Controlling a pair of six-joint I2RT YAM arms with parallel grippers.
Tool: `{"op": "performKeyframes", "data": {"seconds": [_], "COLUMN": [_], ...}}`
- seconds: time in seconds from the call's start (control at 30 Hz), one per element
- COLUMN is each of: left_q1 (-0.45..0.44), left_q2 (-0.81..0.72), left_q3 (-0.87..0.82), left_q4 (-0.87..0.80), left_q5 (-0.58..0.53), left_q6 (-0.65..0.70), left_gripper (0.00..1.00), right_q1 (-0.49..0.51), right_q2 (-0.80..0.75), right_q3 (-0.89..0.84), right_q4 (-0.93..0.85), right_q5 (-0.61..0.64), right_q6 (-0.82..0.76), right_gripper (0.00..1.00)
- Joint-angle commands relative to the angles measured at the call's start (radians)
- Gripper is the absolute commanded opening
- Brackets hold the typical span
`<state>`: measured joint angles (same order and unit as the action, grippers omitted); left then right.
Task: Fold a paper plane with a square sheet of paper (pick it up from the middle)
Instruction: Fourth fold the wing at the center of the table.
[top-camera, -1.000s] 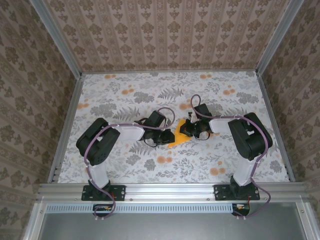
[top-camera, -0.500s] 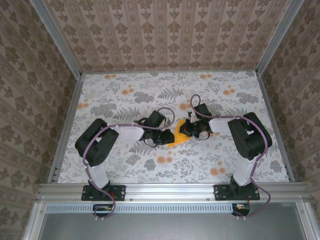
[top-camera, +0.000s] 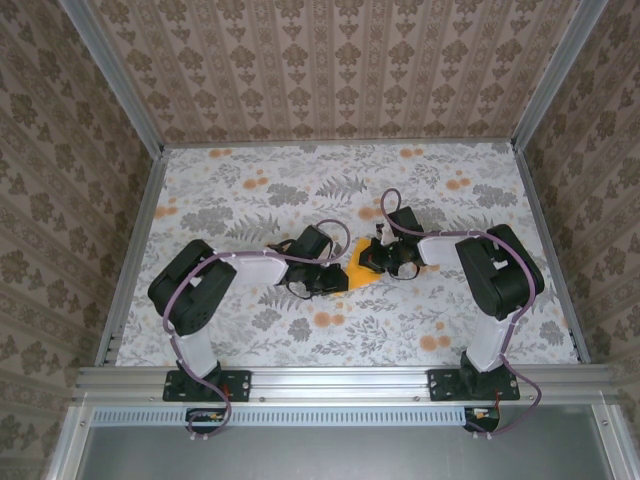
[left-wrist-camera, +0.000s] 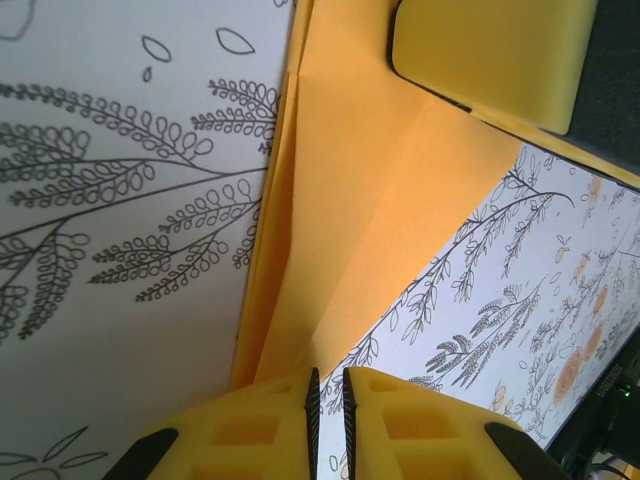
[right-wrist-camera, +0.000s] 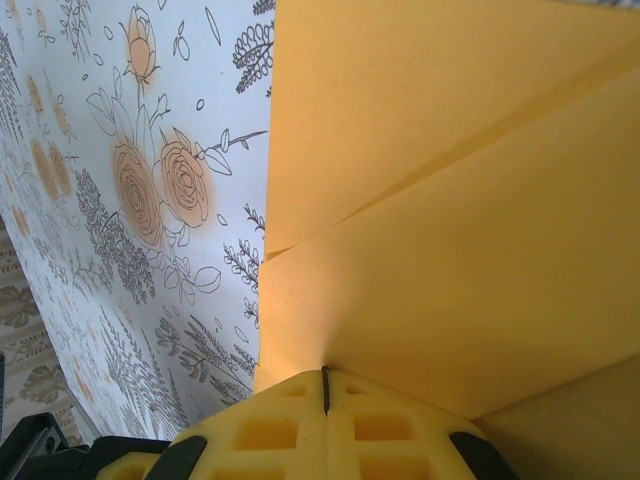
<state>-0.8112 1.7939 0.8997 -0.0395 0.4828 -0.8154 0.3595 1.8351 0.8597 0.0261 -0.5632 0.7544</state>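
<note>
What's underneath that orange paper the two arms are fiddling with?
The flower-patterned cloth shows all round the folded paper and runs under its edges. The patch directly beneath is hidden by the paper.

A flat table covered with a white floral cloth (top-camera: 240, 200), printed with grey ferns and leaves and scattered small orange blossoms (top-camera: 325, 320), fills the floor of the booth. Silver aluminium rails (top-camera: 130, 250) run along its left, right and near edges. Just right of the middle, a folded orange-yellow paper sheet (top-camera: 357, 272) rests on the cloth. In the left wrist view it is a creased, layered shape with one long flap raised along its edge. In the right wrist view a diagonal crease crosses it, beside two orange roses of the print.
</note>
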Motion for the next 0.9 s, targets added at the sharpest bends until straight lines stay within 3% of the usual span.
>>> {"op": "performKeyframes", "data": {"seconds": [0.0, 0.27, 0.57, 0.87], "left_q1": [0.000, 0.012, 0.019, 0.024], "left_q2": [-0.005, -0.017, -0.117, -0.047], "left_q3": [-0.033, -0.074, -0.059, -0.041], "left_q4": [-0.051, -0.072, 0.064, 0.052], "left_q5": [-0.023, -0.039, -0.008, -0.025], "left_q6": [0.009, -0.004, 0.011, 0.004], "left_gripper": [0.18, 0.18, 0.18, 0.12], "right_q1": [-0.002, -0.002, -0.004, -0.004], "right_q2": [0.090, 0.091, 0.090, 0.091], "right_q3": [-0.027, -0.030, -0.027, -0.024], "right_q4": [-0.123, -0.127, -0.135, -0.134], "right_q5": [0.112, 0.114, 0.112, 0.107], "right_q6": [-0.026, -0.027, -0.033, -0.030], "right_gripper": [0.04, 0.04, 0.04, 0.04]}}
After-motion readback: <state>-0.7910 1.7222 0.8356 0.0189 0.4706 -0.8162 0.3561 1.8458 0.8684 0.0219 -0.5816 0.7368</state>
